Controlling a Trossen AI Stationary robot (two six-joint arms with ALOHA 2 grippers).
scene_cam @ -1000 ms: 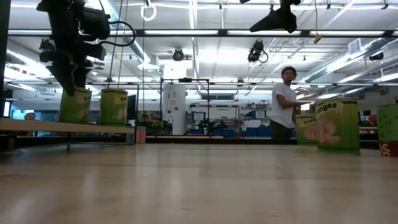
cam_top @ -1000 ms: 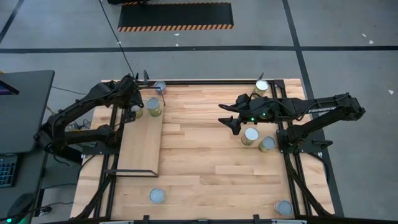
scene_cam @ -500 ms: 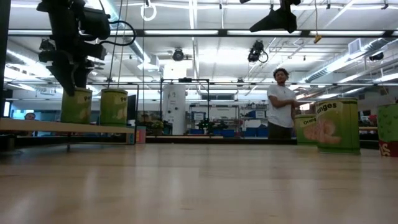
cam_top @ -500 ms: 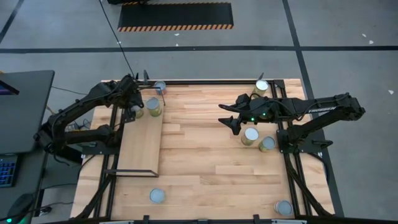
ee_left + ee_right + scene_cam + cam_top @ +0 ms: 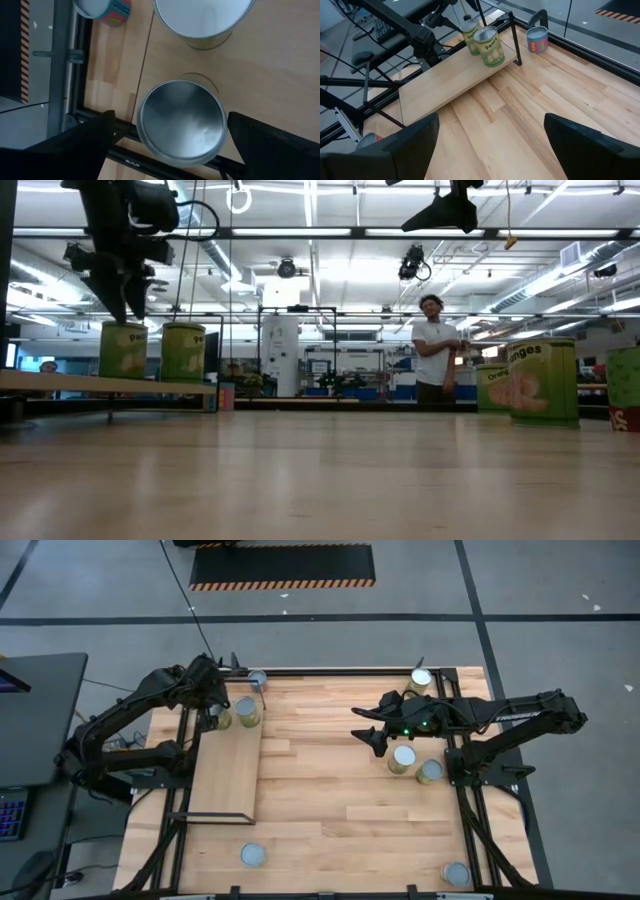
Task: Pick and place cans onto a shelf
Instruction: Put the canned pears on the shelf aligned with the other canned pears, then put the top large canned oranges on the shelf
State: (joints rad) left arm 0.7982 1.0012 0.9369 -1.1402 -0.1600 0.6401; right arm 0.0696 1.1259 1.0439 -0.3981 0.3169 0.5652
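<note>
Two cans with pale green labels stand upright on the far end of the shelf, one beside the other. My left gripper hangs open just over the left one, whose silver top shows between the spread fingers. It touches nothing. My right gripper hovers open over the middle of the table, empty, and faces the shelf.
Loose cans stand on the tabletop: one at the far edge behind the shelf, one at the far right, two under the right arm, two near the front. A person stands in the room beyond.
My left gripper has risen from around the top of the left can on the shelf and now hangs just above it. The can stays upright where it stood.
</note>
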